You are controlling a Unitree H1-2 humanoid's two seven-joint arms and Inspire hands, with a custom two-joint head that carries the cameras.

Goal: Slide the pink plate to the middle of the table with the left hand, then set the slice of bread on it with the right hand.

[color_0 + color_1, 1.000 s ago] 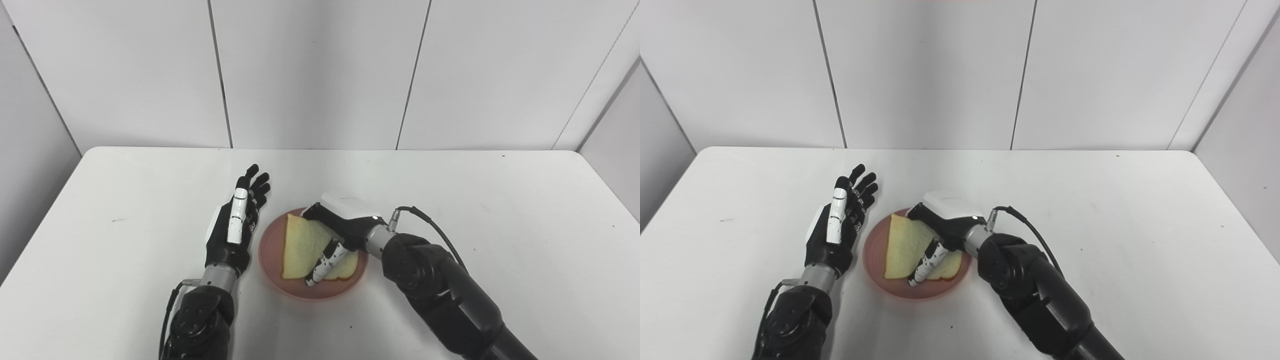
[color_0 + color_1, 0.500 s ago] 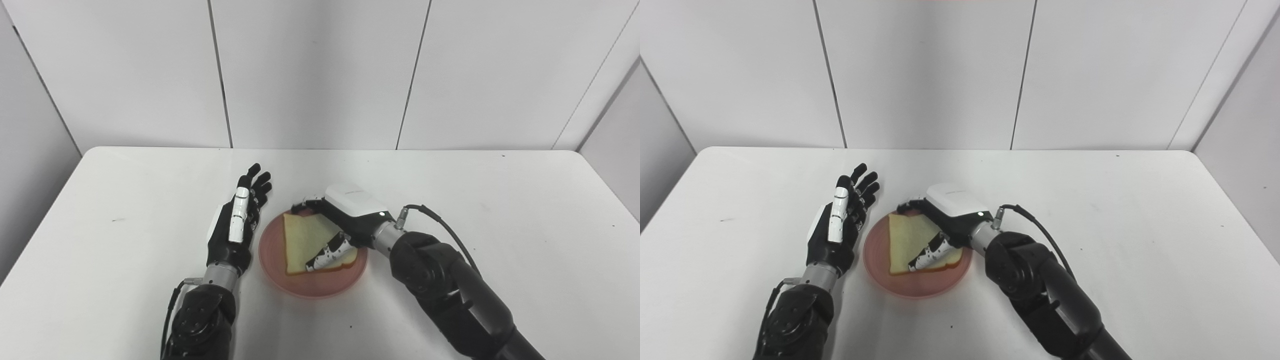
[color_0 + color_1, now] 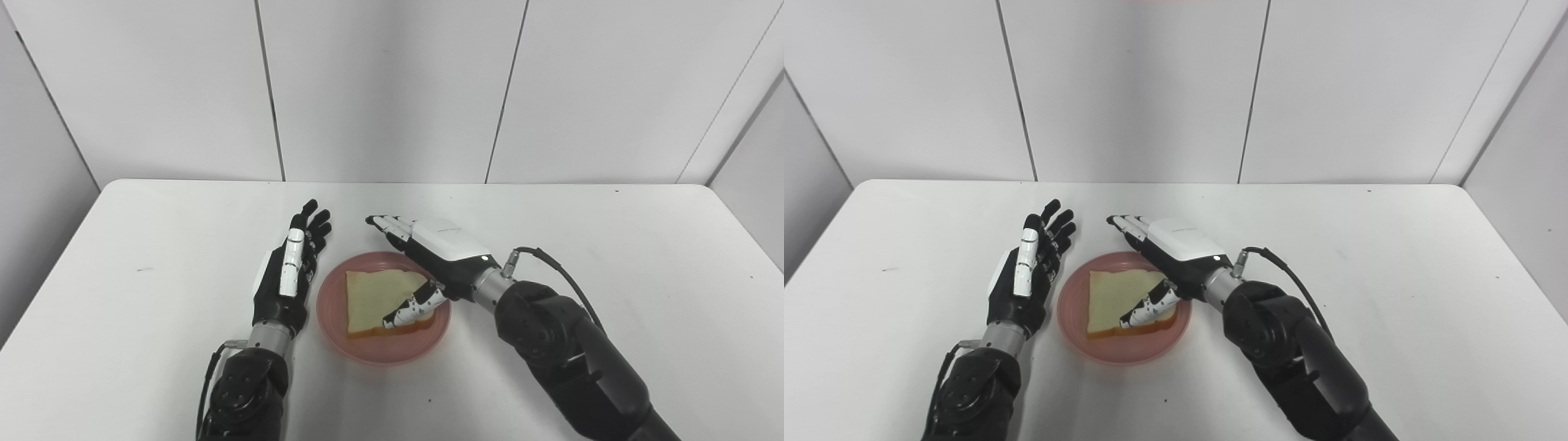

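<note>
A round, glossy pink plate is seen near the middle of the smooth white table, and a squarish slice of bread with a pale crumb and tan crust is laid flat on it. The right hand, black with a white shell, is spread open at the plate's 2 o'clock, nothing gripped, its thumb lying over the slice. The left hand is held open and empty just beside the plate's 9 o'clock edge.

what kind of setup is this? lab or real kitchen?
Looks like a lab test cell, not a kitchen: plain white table, blank white panel walls, and only a pink plate with a slice of bread.
</note>
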